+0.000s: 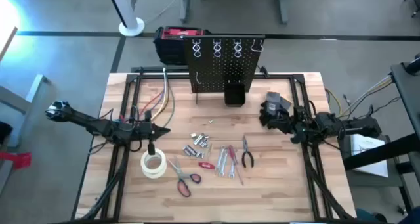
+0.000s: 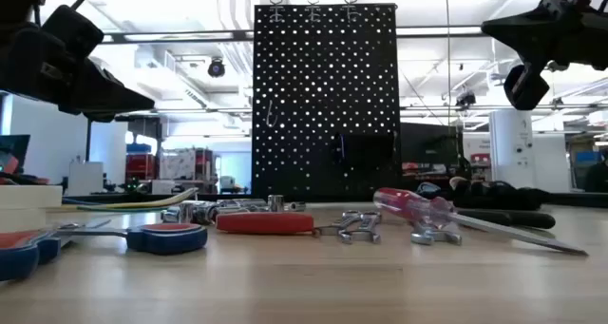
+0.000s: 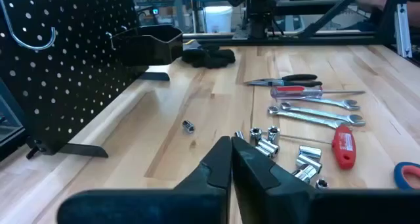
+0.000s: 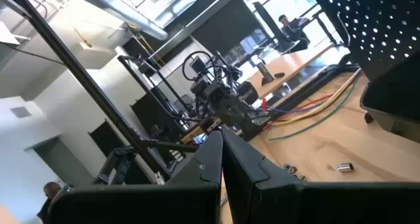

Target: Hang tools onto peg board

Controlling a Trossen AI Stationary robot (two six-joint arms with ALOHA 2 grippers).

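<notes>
The peg board (image 1: 226,66) stands upright at the table's far middle on its feet, with silver ring hooks (image 1: 216,48) along its top and a black bin (image 1: 234,92) hung on its lower part. The tools lie loose on the table's middle: red-handled scissors (image 1: 186,181), black-handled pliers (image 1: 247,155), wrenches (image 3: 315,112), a screwdriver (image 3: 296,90), a red-handled tool (image 3: 342,145) and silver sockets (image 1: 200,143). My left gripper (image 1: 167,131) hovers shut left of the tools. My right gripper (image 1: 269,121) hovers shut at their right, near the bin. Neither touches anything.
A white tape roll (image 1: 154,165) lies flat left of the scissors, just under my left gripper. A black glove (image 1: 275,104) lies by the bin, next to my right gripper. A red-and-black toolbox (image 1: 176,40) stands behind the peg board. Coloured cables (image 1: 157,102) run along the far left.
</notes>
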